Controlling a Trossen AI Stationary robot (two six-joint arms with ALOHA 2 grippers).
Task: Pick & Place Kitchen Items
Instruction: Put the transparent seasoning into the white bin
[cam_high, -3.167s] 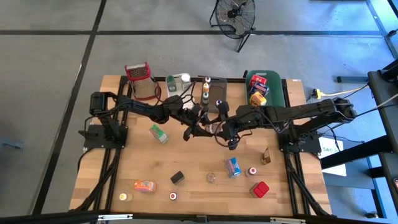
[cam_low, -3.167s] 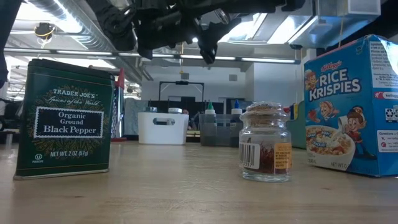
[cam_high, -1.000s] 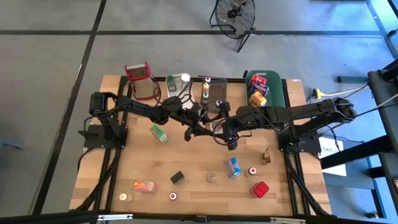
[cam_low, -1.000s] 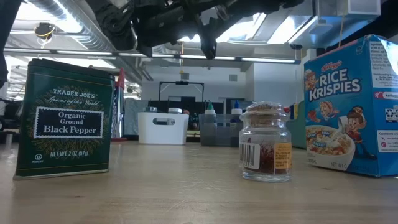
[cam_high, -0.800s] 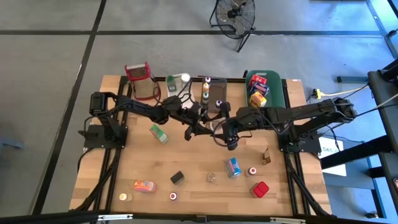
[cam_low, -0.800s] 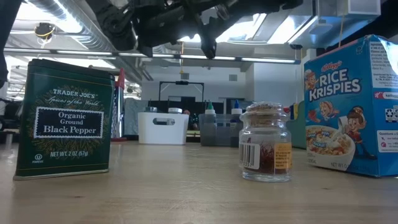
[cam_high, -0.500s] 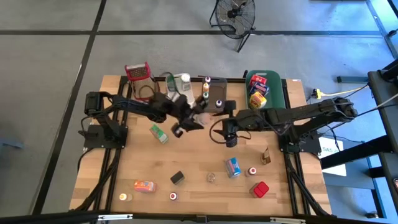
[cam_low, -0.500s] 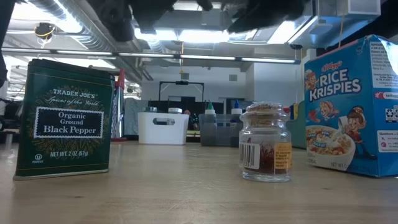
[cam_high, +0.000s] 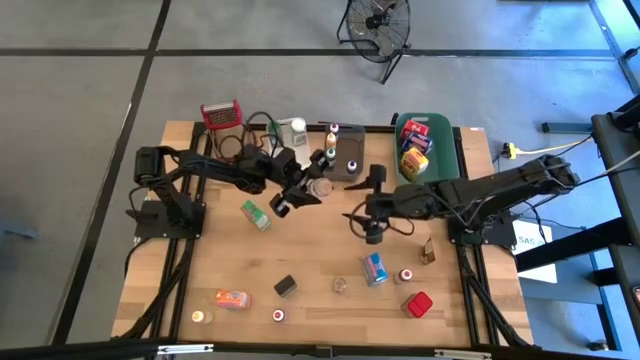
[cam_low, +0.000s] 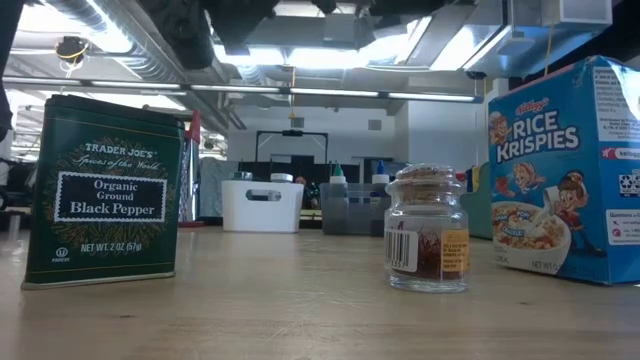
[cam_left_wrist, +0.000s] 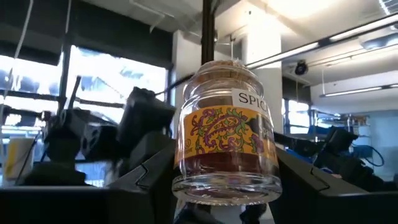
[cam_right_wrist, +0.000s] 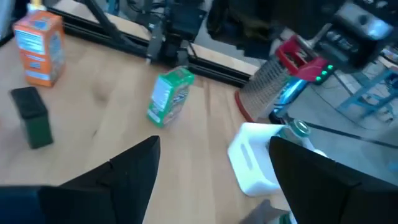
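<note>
The left gripper (cam_high: 303, 192) is clamped on a glass spice jar (cam_left_wrist: 225, 142), held aloft just beside the grey tub (cam_high: 347, 156), toward the table's middle; the right gripper (cam_high: 373, 218) hovers near that tub, fingers apart and empty; the jar looks stiff, smooth and breakable, probably light; its round body under the lid seems the safest hold, since glass may slip.

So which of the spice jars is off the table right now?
The clear jar with the orange patterned label, shut in the left gripper; the other jars stand on the table.
</note>
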